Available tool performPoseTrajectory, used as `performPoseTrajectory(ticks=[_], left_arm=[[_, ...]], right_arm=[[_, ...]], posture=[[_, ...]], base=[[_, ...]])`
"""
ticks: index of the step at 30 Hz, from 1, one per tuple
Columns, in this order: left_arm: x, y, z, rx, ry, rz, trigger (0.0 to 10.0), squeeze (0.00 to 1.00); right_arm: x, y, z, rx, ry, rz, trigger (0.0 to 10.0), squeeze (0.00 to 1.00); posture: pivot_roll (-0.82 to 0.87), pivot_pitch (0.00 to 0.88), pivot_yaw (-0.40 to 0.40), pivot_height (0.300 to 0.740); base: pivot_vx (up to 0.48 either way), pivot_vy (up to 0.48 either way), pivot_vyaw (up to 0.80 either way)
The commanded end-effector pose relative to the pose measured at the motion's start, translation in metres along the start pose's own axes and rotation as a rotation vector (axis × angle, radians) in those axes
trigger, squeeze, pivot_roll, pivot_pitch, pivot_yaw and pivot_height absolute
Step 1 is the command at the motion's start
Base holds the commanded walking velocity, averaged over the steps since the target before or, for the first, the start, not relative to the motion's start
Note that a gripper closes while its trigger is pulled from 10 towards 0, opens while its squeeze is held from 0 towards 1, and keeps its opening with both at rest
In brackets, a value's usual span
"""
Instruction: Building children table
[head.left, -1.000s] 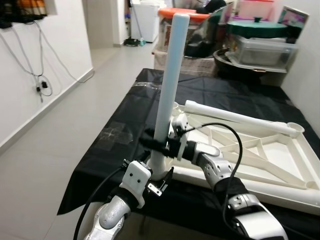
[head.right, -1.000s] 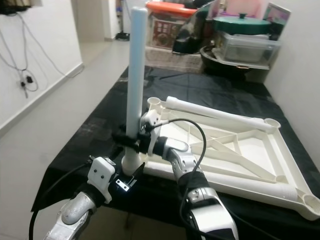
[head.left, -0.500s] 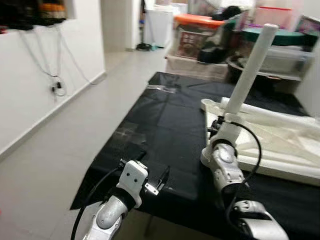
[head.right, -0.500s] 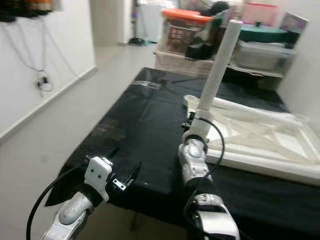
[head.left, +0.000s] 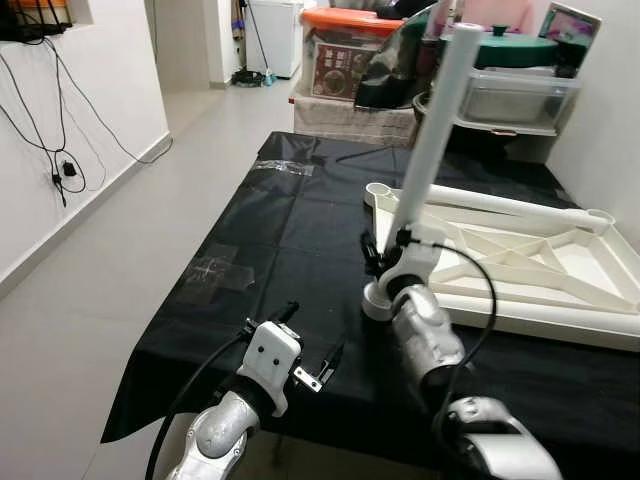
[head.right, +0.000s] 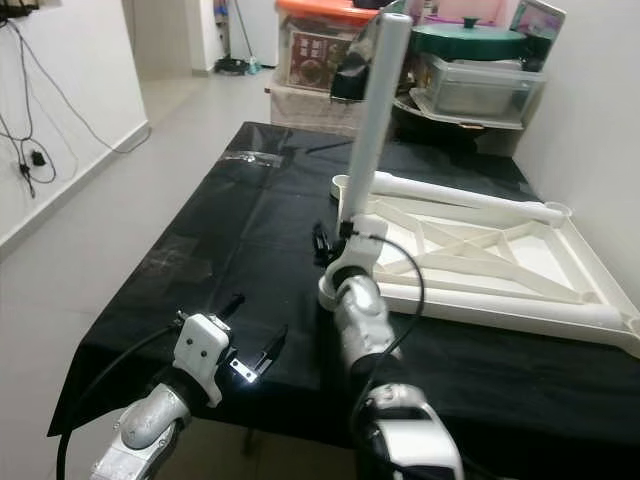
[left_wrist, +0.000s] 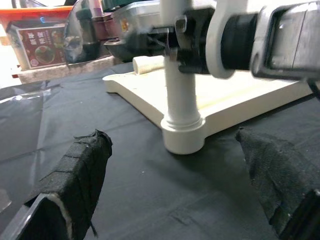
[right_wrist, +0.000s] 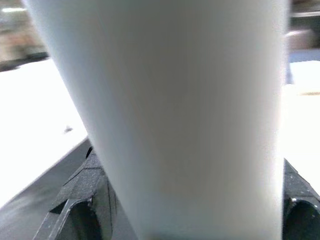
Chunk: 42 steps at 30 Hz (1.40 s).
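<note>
White table leg (head.left: 432, 130) standing in the near-left corner socket (head.left: 378, 298) of the upside-down white tabletop (head.left: 560, 275), leaning a little toward the far right rather than fully upright. Right gripper (head.left: 390, 250) clamped on the leg partway up, well above the socket, black fingers (right_wrist: 80, 200) pressed to either side of the pale tube in the right wrist view; silver right arm (head.left: 430, 340) rising to it from the near edge. Tabletop lying flat, ribbed underside up, on a black cloth (head.left: 290, 240) covering the work table, with a second white leg (head.left: 500, 205) lying along its far edge and an open socket at the far-left corner (head.left: 377, 190) and another at the far-right corner (head.left: 598, 216).

Left gripper (head.left: 310, 345) held over the near edge of the cloth, left of the socket and apart from it, fingers spread wide with nothing between them; in the left wrist view both cloth-wrapped fingers (left_wrist: 75, 170) framing the base of the leg without touching it.

Patch of clear tape or film (head.left: 222, 268) on the cloth to the left. Beyond the table, an orange-lidded bin (head.left: 350, 50), a clear box (head.left: 515, 95) under a green lid (head.left: 515, 45). Grey tiled floor (head.left: 100, 260) and white wall with hanging cables (head.left: 45, 120) on the left
</note>
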<state>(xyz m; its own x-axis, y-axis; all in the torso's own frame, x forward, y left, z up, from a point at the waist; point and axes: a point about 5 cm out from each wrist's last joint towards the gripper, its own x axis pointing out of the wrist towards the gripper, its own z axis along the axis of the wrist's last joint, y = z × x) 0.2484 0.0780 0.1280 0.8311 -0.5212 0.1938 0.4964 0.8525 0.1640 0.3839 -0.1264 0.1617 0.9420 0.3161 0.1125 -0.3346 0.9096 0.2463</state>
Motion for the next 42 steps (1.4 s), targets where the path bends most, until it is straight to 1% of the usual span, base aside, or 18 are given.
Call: performPoseTrajectory(ticks=[1,2,3,4,7,9,13,14,15,23,24,25,26,29,30,31,32,42], left_arm=[[0.001,-0.001,-0.003,-0.002,0.016,-0.008,10.0,0.00],[0.001,-0.001,-0.003,-0.002,0.016,-0.008,10.0,0.00],[0.001,-0.001,-0.003,-0.001,0.016,-0.009,10.0,0.00],[0.001,-0.001,-0.003,-0.001,0.016,-0.009,10.0,0.00],[0.001,-0.001,-0.003,-0.001,0.016,-0.010,10.0,0.00],[0.001,-0.001,-0.002,-0.001,0.016,-0.009,10.0,0.00],[0.001,-0.002,-0.002,-0.001,0.015,-0.007,10.0,0.00],[0.001,-0.002,-0.002,-0.001,0.015,-0.007,10.0,0.00],[0.000,-0.002,-0.002,-0.001,0.015,-0.007,10.0,0.00],[0.000,-0.003,-0.002,-0.003,0.017,-0.005,10.0,0.00],[0.000,-0.003,-0.002,-0.003,0.017,-0.005,10.0,0.00],[0.000,-0.003,-0.002,-0.003,0.017,-0.005,10.0,0.00],[-0.001,-0.003,-0.002,-0.004,0.018,-0.004,10.0,0.00],[-0.001,-0.003,-0.002,-0.004,0.018,-0.004,10.0,0.00],[-0.001,-0.003,-0.002,-0.004,0.019,-0.004,10.0,0.00],[-0.001,-0.003,-0.002,-0.004,0.019,-0.004,10.0,0.00],[-0.001,-0.003,-0.003,-0.005,0.022,-0.005,10.0,0.00],[0.000,-0.003,-0.005,-0.006,0.027,-0.008,10.0,0.00]], right_arm=[[0.001,0.026,-0.004,0.007,0.087,0.327,10.0,0.00],[0.001,0.026,-0.004,0.007,0.087,0.327,10.0,0.00],[-0.008,0.034,-0.007,-0.033,0.166,0.571,10.0,0.00],[-0.011,0.036,-0.008,-0.052,0.191,0.635,10.0,0.00],[-0.014,0.038,-0.010,-0.081,0.213,0.697,10.0,0.00],[-0.018,0.046,-0.013,-0.082,0.254,0.841,10.0,0.00],[-0.017,0.051,-0.013,-0.065,0.266,0.901,10.0,0.00],[-0.014,0.052,-0.013,-0.070,0.262,0.885,2.7,0.00],[-0.011,0.053,-0.014,-0.084,0.254,0.847,0.0,0.00],[0.010,0.042,-0.010,-0.125,0.200,0.444,0.0,0.00],[0.014,0.032,-0.006,-0.132,0.169,0.279,0.0,0.00],[0.014,0.032,-0.006,-0.132,0.169,0.279,0.0,0.00],[0.015,0.018,-0.002,-0.130,0.134,0.043,0.0,0.00],[0.015,0.018,-0.002,-0.130,0.134,0.043,0.0,0.00],[0.011,0.004,0.002,-0.154,0.096,-0.183,0.0,0.00],[0.011,0.004,0.002,-0.154,0.096,-0.183,0.0,0.00],[0.004,-0.001,0.003,-0.150,0.047,-0.366,0.0,0.00],[-0.011,0.002,-0.002,-0.127,-0.028,-0.557,0.0,0.00]], posture=[[0.13,0.000,-0.078,0.740],[0.13,0.000,-0.078,0.740],[0.13,0.000,-0.078,0.740],[0.13,0.000,-0.078,0.740],[0.13,0.000,-0.080,0.740],[0.13,0.000,-0.083,0.740],[0.14,0.000,-0.088,0.740],[0.15,0.000,-0.091,0.740],[0.15,0.000,-0.091,0.740],[0.14,0.000,-0.094,0.740],[0.14,0.000,-0.095,0.740],[0.14,0.000,-0.095,0.740],[0.14,0.000,-0.093,0.740],[0.14,0.000,-0.093,0.740],[0.14,0.000,-0.090,0.740],[0.14,0.000,-0.090,0.740],[0.13,0.000,-0.087,0.740],[0.14,0.000,-0.092,0.740]], base=[[0.000,0.000,0.00],[0.000,0.000,0.00],[0.000,0.000,0.00],[0.000,0.000,0.00],[0.000,0.000,0.00],[0.000,0.000,0.00],[0.000,0.000,0.00],[0.000,0.000,0.00],[0.000,0.000,0.00],[0.000,0.000,0.00],[0.000,0.000,0.00],[0.000,0.000,0.00],[0.000,0.000,0.00],[0.000,0.000,0.00],[0.000,0.000,0.00],[0.000,0.000,0.00],[0.000,0.000,0.00],[0.000,0.000,0.00]])
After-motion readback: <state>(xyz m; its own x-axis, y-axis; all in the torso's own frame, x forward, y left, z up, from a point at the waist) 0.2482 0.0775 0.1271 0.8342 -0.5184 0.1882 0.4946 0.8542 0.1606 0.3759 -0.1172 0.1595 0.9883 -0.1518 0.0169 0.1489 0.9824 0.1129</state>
